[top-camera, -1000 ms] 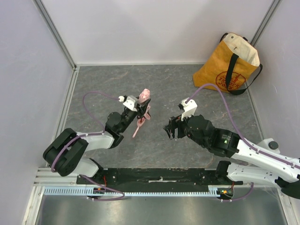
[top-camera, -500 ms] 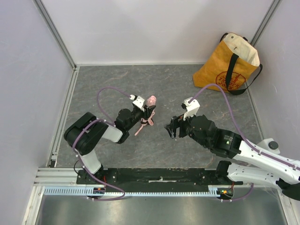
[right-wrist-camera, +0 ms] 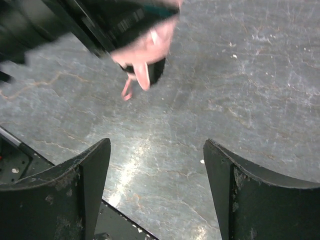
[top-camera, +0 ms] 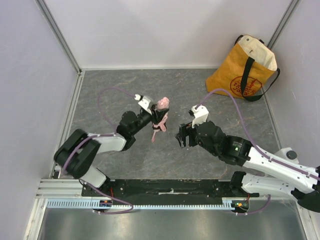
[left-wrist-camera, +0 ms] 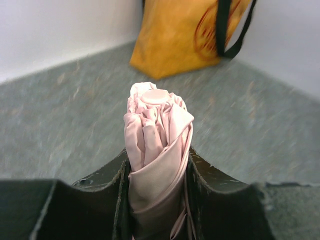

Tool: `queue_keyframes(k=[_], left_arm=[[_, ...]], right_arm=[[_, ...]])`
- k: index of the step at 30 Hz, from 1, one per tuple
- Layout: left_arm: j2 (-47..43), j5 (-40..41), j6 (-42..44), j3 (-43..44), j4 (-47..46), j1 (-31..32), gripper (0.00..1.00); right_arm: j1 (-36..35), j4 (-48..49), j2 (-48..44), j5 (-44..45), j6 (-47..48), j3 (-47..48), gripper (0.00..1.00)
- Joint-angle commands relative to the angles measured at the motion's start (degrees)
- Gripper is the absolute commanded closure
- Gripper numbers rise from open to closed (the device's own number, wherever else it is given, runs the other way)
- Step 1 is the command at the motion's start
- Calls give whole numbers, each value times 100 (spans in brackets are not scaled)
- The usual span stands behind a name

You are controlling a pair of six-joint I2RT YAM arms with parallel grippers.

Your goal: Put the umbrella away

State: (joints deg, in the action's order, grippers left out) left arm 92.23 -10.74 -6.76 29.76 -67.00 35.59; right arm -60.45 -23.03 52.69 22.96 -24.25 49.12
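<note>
My left claw (top-camera: 156,116) is clamped around the folded pale pink fabric umbrella (left-wrist-camera: 157,130), gripping its rolled canopy. The capped end pokes out past the fingers and a pink strap dangles below. This is near the middle of the grey marbled surface (top-camera: 110,95). My right claw (top-camera: 181,137) sits just to its right, jaws wide, holding nothing. The yellow tote bag (top-camera: 235,75) stands in the far right corner.

Overhead rear view, two close wrist views; umbrella (left-wrist-camera: 157,137) common to all.
</note>
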Motion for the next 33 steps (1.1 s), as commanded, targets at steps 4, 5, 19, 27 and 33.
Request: queue_keyframes(k=[4, 5, 19, 27, 33], left_arm=[[-1593, -1900, -1773, 1874, 3495, -412, 98], [-1585, -2166, -1984, 2050, 3910, -552, 98], [-276, -4078, -2355, 1974, 6254, -923, 92], [842, -3717, -2725, 2746, 6296, -931, 15], [-45, -2672, -2313, 2606, 7086, -1115, 7]], right_arm=[[85, -790, 234, 122, -1, 616, 17], [94, -869, 199, 43, 51, 659, 17], [1209, -1866, 752, -869, 201, 468, 13], [1650, -827, 1155, -2023, 456, -52, 13], [1703, -415, 1639, -2191, 106, -131, 12]])
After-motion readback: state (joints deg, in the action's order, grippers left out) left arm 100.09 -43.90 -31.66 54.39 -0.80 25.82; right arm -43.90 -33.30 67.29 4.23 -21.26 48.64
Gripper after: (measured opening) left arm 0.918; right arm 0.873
